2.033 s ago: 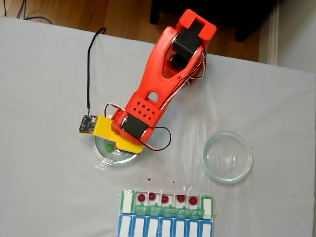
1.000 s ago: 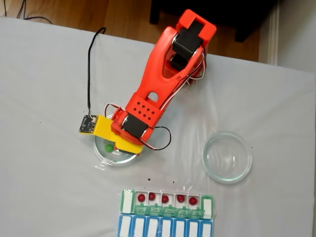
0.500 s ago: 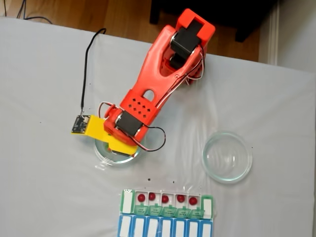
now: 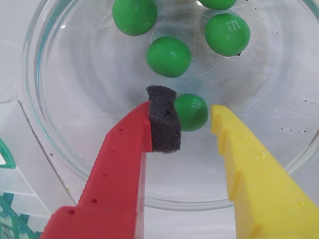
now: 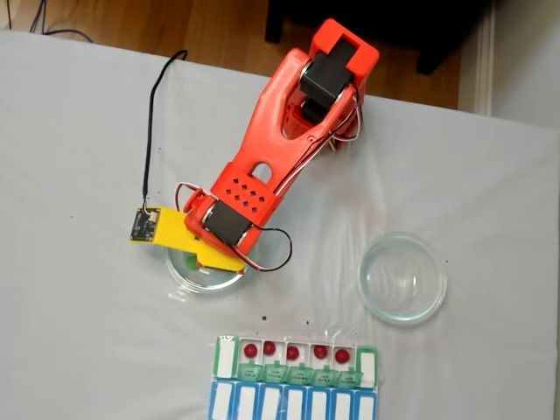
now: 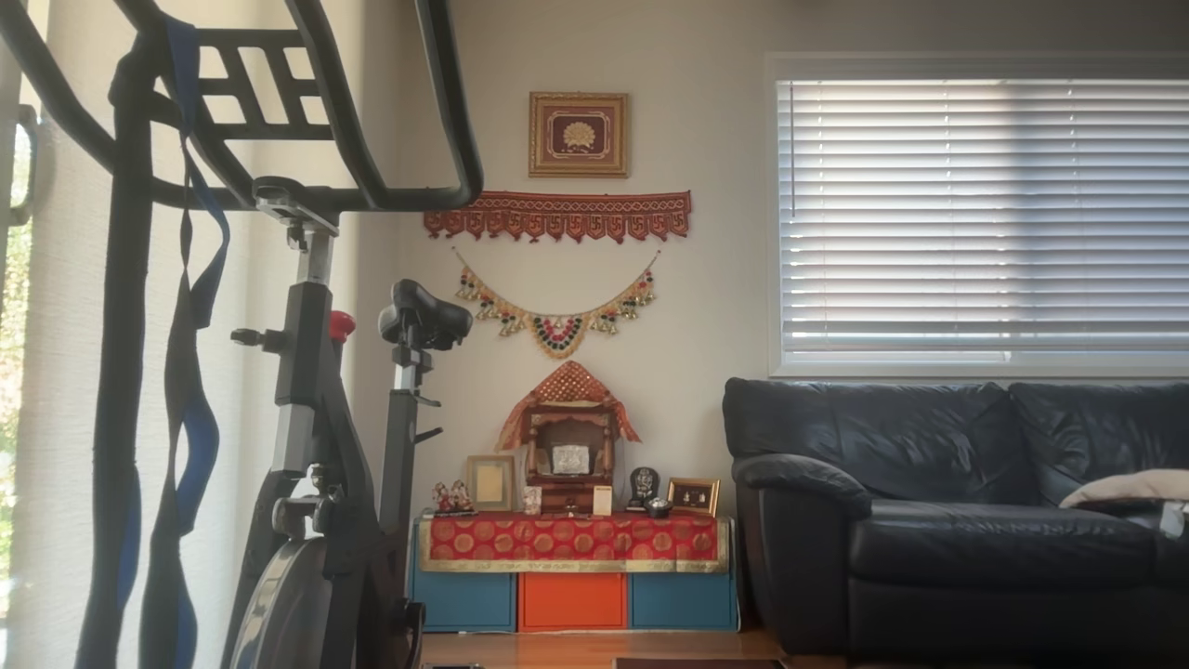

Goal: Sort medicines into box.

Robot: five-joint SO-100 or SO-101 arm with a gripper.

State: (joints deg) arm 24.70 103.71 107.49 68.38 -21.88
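Where the gripper [image 4: 193,115] reaches down into a glass dish [image 4: 45,124], a green ball [image 4: 192,111] sits between its two fingers: the red finger's dark foam pad [image 4: 163,119] touches the ball's left side in the wrist view, while the yellow finger [image 4: 249,169] stands just apart on the right, so the jaws are spread and nothing is clamped. Four more green balls [image 4: 169,56] lie farther in on the dish floor, one cut off by the top edge. At the lower left corner of the wrist view a bit of the box [image 4: 6,219] shows, close to the dish.

From the fixed view, the box [image 5: 296,376] lies at the bottom edge, with five red balls [image 5: 292,352] each in its own white compartment of the upper row, green lids folded below them and a blue-lidded row beneath. The dish [image 5: 188,273] is up and left of the box, partly covered by the orange arm [image 5: 280,140] and its yellow wrist part. A second, empty-looking glass dish [image 5: 403,278] stands well to the right. All rest on a white cloth [image 5: 79,332] over the table; wooden floor [image 5: 219,31] shows beyond the far edge. A black cable [image 5: 150,131] runs across the cloth to the wrist board.

The other view faces a room: an exercise bike [image 6: 316,446], a dark sofa [image 6: 957,502], window blinds [image 6: 985,214] and a small shrine [image 6: 568,455] against the wall.
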